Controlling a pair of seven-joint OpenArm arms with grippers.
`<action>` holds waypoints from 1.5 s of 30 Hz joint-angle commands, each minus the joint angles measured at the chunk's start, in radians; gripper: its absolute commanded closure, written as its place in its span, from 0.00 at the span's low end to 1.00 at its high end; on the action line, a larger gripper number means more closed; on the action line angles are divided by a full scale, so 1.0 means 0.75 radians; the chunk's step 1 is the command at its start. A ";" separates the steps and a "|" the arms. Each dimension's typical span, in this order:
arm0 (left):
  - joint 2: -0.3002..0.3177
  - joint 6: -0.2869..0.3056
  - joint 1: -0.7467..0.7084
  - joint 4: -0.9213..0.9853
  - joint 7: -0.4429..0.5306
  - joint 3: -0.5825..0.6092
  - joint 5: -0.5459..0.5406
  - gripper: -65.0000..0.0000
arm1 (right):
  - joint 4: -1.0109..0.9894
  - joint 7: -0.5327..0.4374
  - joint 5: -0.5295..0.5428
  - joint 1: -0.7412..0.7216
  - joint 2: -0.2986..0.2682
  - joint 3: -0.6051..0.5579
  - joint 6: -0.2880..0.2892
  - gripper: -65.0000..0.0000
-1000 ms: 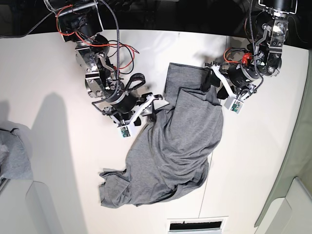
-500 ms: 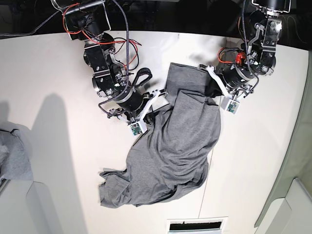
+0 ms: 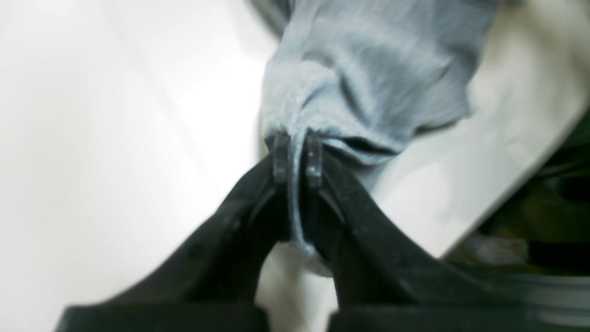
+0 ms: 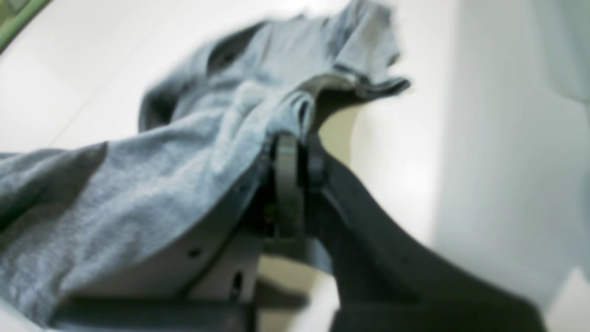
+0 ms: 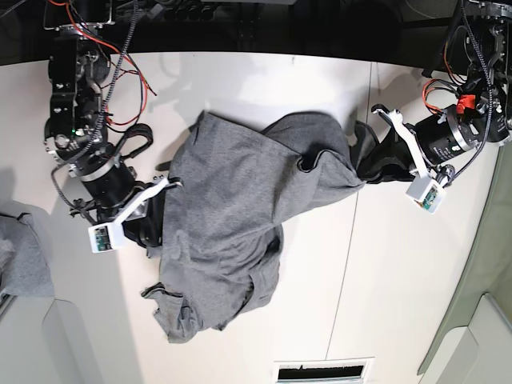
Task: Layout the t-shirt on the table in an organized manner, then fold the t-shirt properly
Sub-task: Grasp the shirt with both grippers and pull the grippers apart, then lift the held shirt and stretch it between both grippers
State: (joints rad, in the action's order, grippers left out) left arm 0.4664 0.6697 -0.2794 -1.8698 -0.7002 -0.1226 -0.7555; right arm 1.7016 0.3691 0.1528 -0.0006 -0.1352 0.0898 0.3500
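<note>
Between both pincers, t-shirt edges slack.

plain heather-grey t-shirt, white table, black grippers

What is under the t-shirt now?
The white table lies under the t-shirt. Whatever else sits beneath the bunched cloth is covered and cannot be seen.

Base view overhead above table, wrist views close behind pincers, all sharing t-shirt
</note>
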 commanded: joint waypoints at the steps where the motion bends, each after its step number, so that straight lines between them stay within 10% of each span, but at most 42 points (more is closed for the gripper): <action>1: 0.021 0.038 -0.008 -0.043 0.008 -0.006 -0.048 1.00 | 0.057 -0.032 0.032 0.007 -0.026 0.039 0.001 1.00; 16: 0.021 0.038 -0.102 -0.108 -0.065 -0.005 -0.075 1.00 | 0.109 0.076 0.191 0.068 -0.086 0.475 0.067 1.00; 20: 0.021 0.038 -0.120 -0.108 -0.067 -0.004 -0.074 0.89 | 0.051 0.137 0.190 0.068 -0.085 0.475 0.055 0.41; 22: 0.021 0.038 -0.120 -0.108 -0.067 -0.004 -0.074 0.88 | 0.031 0.137 0.190 0.069 -0.085 0.487 0.021 0.33; 31: 0.021 0.038 -0.138 -0.108 -0.091 -0.004 -0.071 0.88 | -0.170 0.135 0.137 0.082 -0.097 0.602 -0.112 0.33; 42: 0.021 0.038 -0.138 -0.106 -0.088 -0.004 0.018 0.80 | -0.581 0.131 0.359 0.082 -0.080 0.595 0.163 0.35; 45: 0.021 0.038 -0.138 -0.106 -0.086 -0.004 0.047 0.73 | -0.581 0.132 0.413 0.082 -0.066 0.593 0.183 0.61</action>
State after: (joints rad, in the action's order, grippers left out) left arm 0.4686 0.6891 -0.3874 -1.9335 -0.7856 -0.1188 -0.7036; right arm 1.2556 0.4725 0.4530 0.0673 -0.1764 0.5335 0.4793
